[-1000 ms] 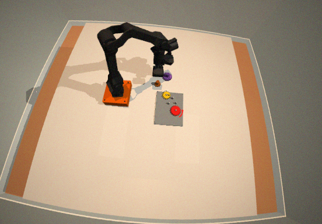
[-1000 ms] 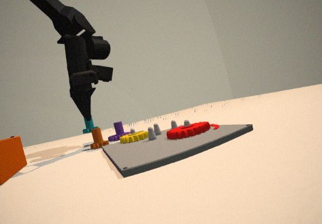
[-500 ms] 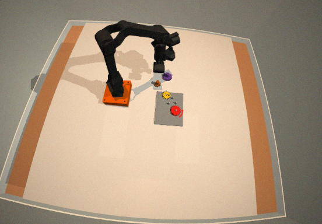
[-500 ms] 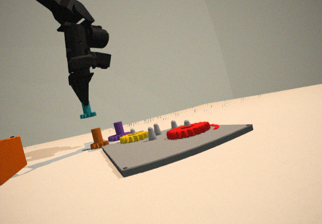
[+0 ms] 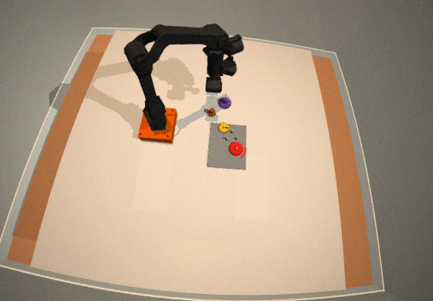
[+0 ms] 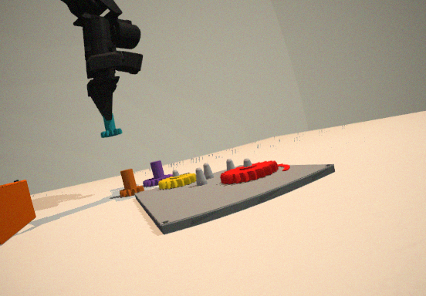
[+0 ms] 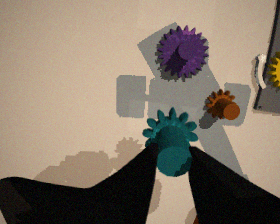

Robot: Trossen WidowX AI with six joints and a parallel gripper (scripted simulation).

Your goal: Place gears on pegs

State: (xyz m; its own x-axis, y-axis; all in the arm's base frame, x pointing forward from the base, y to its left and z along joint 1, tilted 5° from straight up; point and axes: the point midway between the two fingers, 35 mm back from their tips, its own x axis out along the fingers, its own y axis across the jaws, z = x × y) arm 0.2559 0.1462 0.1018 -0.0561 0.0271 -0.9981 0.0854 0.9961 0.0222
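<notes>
My gripper is shut on the handle of a teal gear and holds it upright, high above the table. An orange gear and a larger purple gear stand upright on the table. On the grey board a yellow gear sits near the end closest to the loose gears, and a red gear sits farther along. Three empty pegs show between and beside them, one a grey peg.
The orange base block of the arm stands left of the board. A curved red arrow lies beside the red gear, and a white arrow beside the yellow gear. The orange gear stands close to the board's edge.
</notes>
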